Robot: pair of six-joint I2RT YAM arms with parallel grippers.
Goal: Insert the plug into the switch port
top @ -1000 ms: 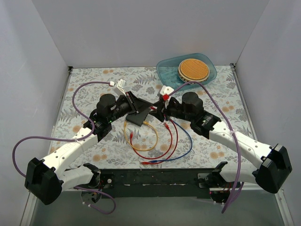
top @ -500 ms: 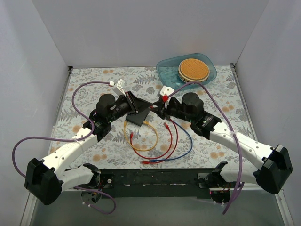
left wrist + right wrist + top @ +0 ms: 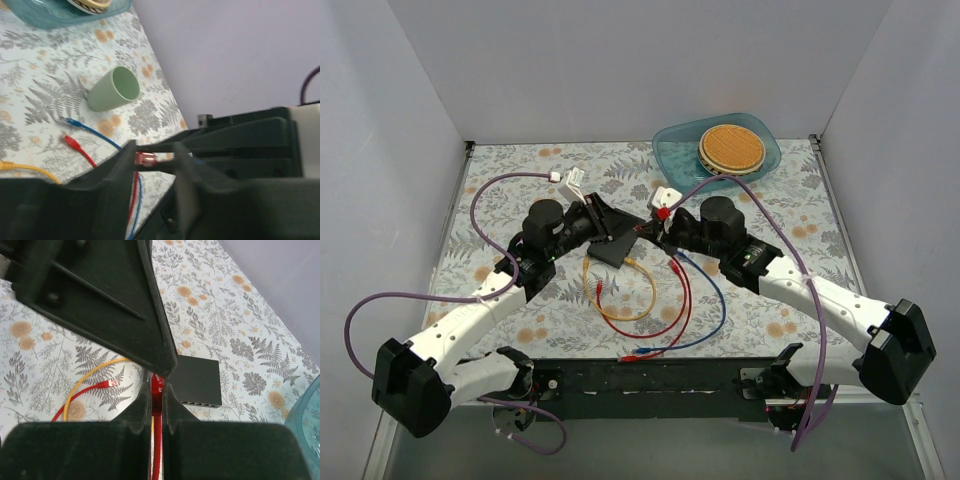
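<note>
The red plug [image 3: 157, 386] on its red cable is pinched between my right gripper's [image 3: 157, 390] fingers, well above the table. My left gripper [image 3: 154, 161] is open, its fingers standing either side of the same plug [image 3: 146, 159], with a gap on the right side. The black switch box [image 3: 197, 376] lies flat just beyond the plug, its row of ports [image 3: 200, 403] facing the right wrist camera. From above, both grippers [image 3: 632, 228] [image 3: 650, 232] meet over the box's [image 3: 613, 250] right corner, and the plug is hidden there.
Loose yellow [image 3: 620, 290], red [image 3: 682, 295] and blue [image 3: 720, 310] cables curl on the floral cloth in front of the box. A teal dish [image 3: 672, 150] with a round woven disc sits at the back right. A green cup [image 3: 112, 90] stands upright.
My right gripper has closed on the red plug and edged left. My left gripper, shut before, has opened around it.
</note>
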